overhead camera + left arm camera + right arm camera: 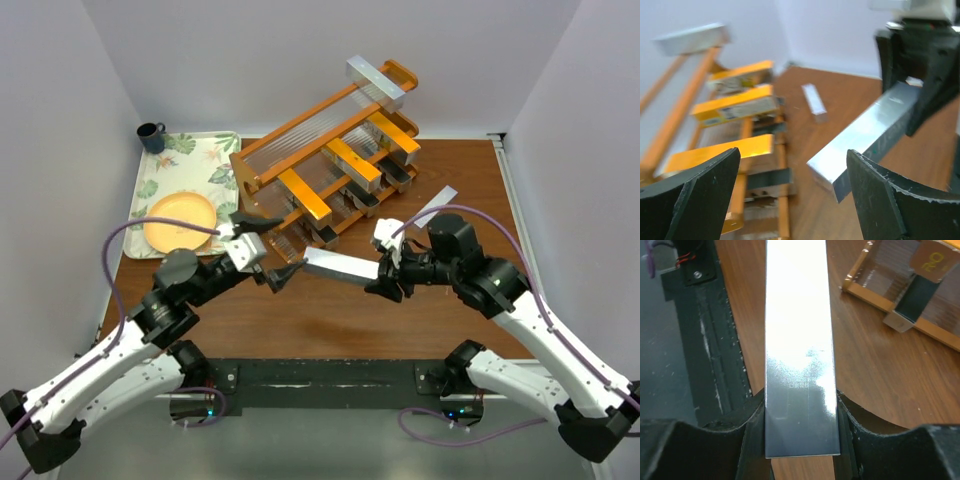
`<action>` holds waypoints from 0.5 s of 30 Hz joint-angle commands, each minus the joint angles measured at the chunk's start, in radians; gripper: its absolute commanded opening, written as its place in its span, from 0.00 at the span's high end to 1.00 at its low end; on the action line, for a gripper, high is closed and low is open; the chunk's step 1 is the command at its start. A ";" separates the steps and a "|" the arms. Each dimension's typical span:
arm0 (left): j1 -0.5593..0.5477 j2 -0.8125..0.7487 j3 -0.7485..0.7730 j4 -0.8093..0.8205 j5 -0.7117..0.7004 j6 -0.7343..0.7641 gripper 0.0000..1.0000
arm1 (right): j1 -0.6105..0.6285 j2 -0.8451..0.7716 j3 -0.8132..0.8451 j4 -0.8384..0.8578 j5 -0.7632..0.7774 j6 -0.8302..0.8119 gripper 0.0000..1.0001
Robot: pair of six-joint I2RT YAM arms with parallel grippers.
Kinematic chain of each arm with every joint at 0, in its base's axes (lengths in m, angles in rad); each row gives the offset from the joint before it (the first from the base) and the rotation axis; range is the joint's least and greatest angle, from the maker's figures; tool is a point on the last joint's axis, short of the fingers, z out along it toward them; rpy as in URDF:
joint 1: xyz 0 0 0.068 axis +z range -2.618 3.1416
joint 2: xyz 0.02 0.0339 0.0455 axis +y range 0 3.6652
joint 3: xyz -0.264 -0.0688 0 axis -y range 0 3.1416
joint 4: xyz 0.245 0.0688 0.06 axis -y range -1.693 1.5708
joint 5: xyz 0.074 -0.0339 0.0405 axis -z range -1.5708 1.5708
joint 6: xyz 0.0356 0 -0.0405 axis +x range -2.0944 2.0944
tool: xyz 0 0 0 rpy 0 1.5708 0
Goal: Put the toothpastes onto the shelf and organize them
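Plain white walls (280, 60) enclose brown wooden table (330, 325).

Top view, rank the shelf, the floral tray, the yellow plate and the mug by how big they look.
1. shelf
2. tray
3. plate, lying in the tray
4. mug, at the tray's far corner
No two look alike enough to tie.

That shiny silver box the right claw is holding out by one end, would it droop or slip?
Probably stiff: the silver carton juts out straight from the right gripper, held at one end only. Likely light too. Its mirror-glossy face may be slippery; flat sides mean it shouldn't roll.
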 commanded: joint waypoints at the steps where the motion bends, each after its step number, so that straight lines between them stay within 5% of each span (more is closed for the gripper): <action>1: 0.007 -0.090 -0.052 0.166 -0.351 -0.047 0.08 | 0.005 0.045 0.117 0.164 0.143 0.080 1.00; 9: 0.009 -0.204 -0.100 0.216 -0.800 -0.060 0.02 | 0.004 0.209 0.311 0.263 0.465 0.146 1.00; 15: 0.042 -0.186 -0.079 0.177 -0.951 -0.087 0.00 | -0.004 0.407 0.522 0.283 0.566 0.095 1.00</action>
